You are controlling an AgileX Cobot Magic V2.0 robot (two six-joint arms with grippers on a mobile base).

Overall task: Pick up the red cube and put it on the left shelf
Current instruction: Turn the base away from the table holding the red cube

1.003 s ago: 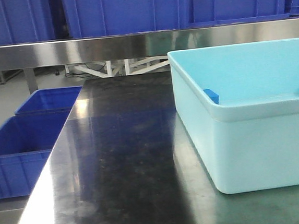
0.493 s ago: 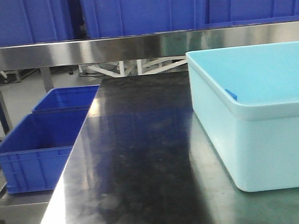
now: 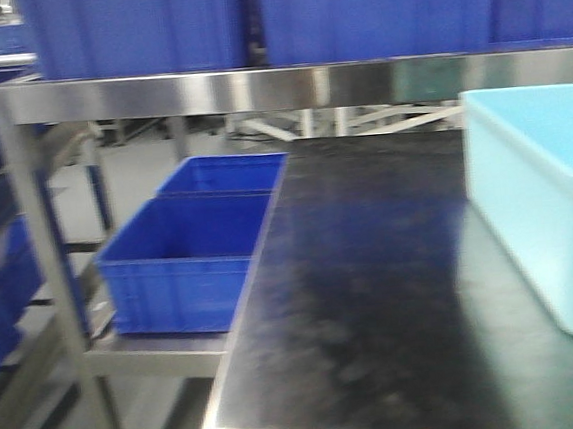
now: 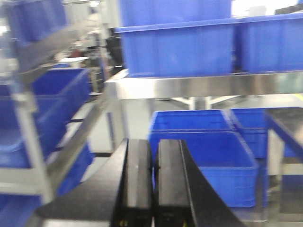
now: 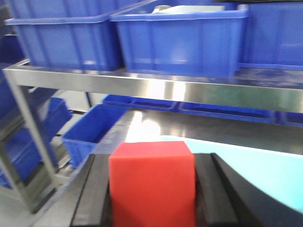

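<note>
The red cube fills the bottom of the right wrist view, with my right gripper shut on it between black fingers. It hangs over the edge of the pale-blue tub. My left gripper is shut with nothing between its pads. The left shelf is a steel rack with sloping rails and dark-blue crates, on the left of the left wrist view. It also shows blurred at the far left of the front view, as the left shelf. Neither gripper appears in the front view.
A dark steel tabletop carries the pale-blue tub at right. A steel rail with blue crates above spans the top, on a post. Two open blue crates sit low, left of the table.
The front view has swung to the left: the tub slid toward the right edge, and the steel post and far-left rack came into view. The small blue block in the tub is out of sight.
</note>
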